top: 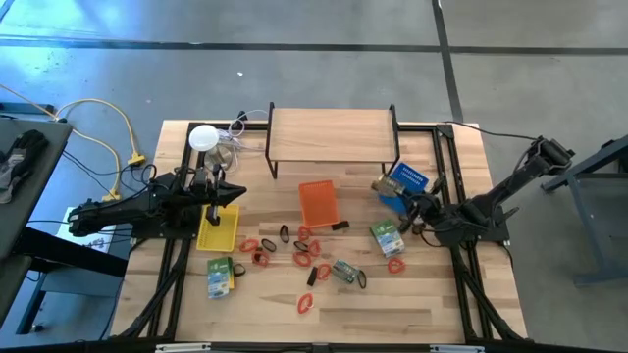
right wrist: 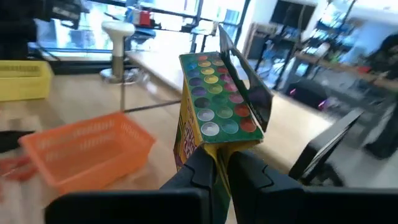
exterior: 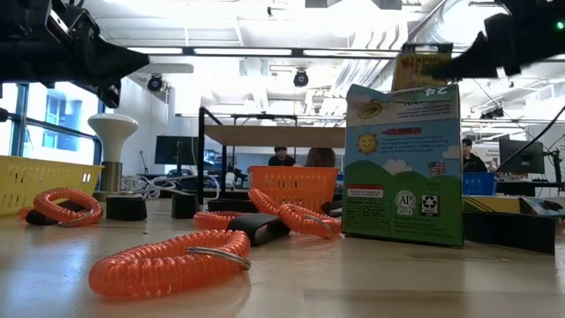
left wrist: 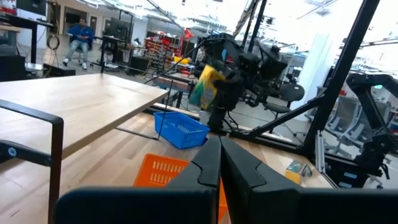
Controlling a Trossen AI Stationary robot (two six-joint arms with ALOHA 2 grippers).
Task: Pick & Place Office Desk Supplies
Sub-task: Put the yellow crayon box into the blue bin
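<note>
In the high view the right gripper (top: pixel 407 222) sat at the right of centre, over the left part of the blue tray (top: pixel 406 188), its fingers clenched on a crayon box (right wrist: pixel 214 102) that the right wrist view showed upright, with its lid flap open and rows of coloured tips showing. The left gripper (top: pixel 224 194) hovered at the left of the frame over the top edge of the yellow tray (top: pixel 217 230), fingers pressed together and grasping nothing. The orange tray (top: pixel 318 203) lay at the centre below the wooden shelf (top: pixel 332 134). Red-orange coils (top: pixel 303 304) and black clips (top: pixel 312 277) were scattered across the lower middle of the table (top: pixel 461 304), with 1 green packet (top: pixel 220 276) at lower left and another (top: pixel 388 238) just below the right gripper. A white lamp (top: pixel 203 137) stood at upper left.
</note>
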